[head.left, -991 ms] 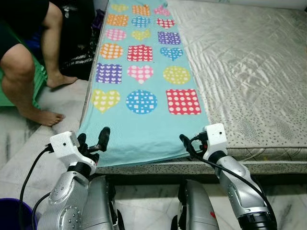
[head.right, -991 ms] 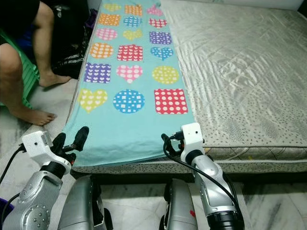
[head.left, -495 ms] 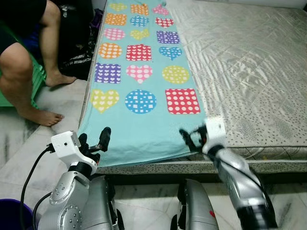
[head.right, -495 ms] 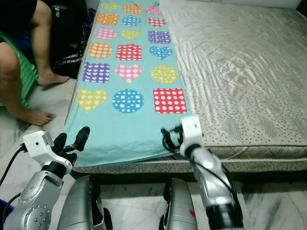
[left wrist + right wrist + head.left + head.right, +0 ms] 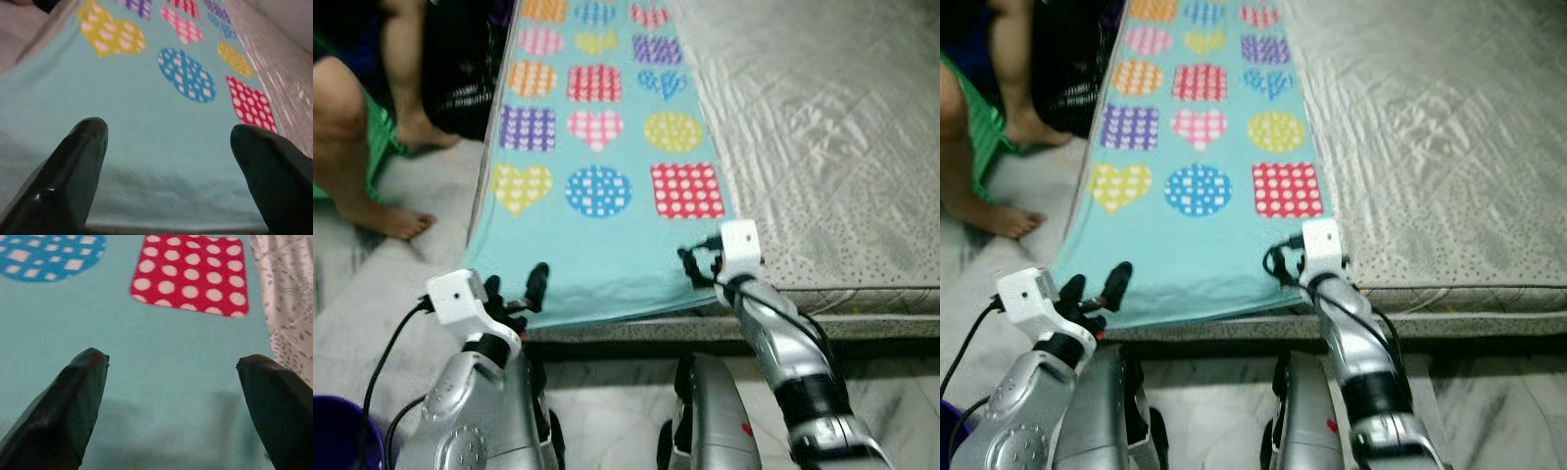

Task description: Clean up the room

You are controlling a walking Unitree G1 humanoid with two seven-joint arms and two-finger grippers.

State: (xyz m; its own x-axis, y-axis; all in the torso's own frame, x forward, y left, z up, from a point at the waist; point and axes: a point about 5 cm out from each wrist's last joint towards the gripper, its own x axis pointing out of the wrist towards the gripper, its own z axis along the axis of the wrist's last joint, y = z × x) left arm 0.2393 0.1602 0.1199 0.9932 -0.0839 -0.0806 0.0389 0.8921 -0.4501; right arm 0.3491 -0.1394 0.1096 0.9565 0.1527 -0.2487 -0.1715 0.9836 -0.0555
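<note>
A teal blanket (image 5: 607,245) printed with coloured hearts, circles and squares lies along the left side of a grey mattress (image 5: 822,127). My left gripper (image 5: 521,297) is open at the blanket's near left corner, its fingers (image 5: 83,156) spread over the hem. My right gripper (image 5: 692,269) is open just over the near right corner, close to the red dotted square (image 5: 193,274). In both wrist views the teal cloth (image 5: 161,132) lies between the spread fingers (image 5: 73,396), which hold nothing.
A person's bare legs and feet (image 5: 382,211) are on the floor left of the bed, beside a green seat (image 5: 374,162) and a dark bag (image 5: 460,88). A purple bucket (image 5: 333,436) stands at my lower left. The mattress front edge (image 5: 862,323) runs just before me.
The camera has tipped forward and closer to the bed. My right gripper has reached forward over the blanket's near right corner. The left gripper holds roughly the same place at the left corner.
</note>
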